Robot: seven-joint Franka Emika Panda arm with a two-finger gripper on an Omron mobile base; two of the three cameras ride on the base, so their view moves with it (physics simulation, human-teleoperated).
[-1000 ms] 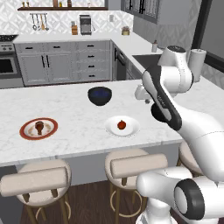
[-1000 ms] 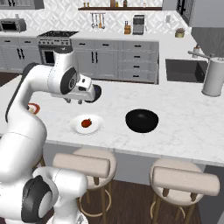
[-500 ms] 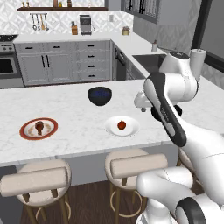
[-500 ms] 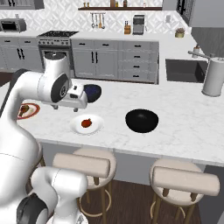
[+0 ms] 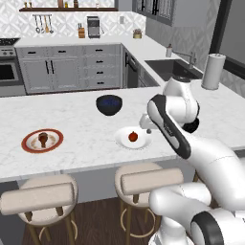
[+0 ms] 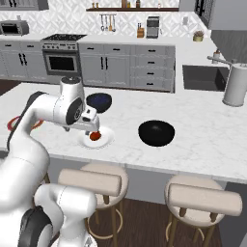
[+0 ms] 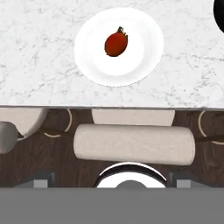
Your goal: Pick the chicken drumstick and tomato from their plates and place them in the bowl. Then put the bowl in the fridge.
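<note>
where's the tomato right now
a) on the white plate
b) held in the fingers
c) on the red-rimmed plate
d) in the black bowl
a: the tomato lies on the white plate, on the counter, with nothing gripping it; the black bowl sits apart with no tomato in it.

tomato (image 7: 116,43) on plate (image 7: 144,57); drumstick (image 5: 42,139) on far plate (image 5: 28,146), counter's (image 5: 86,153) left.

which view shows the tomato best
The hand view: the tomato sits unobstructed on the white plate. In both base views it is small, and the arm crowds it in the right base view.
</note>
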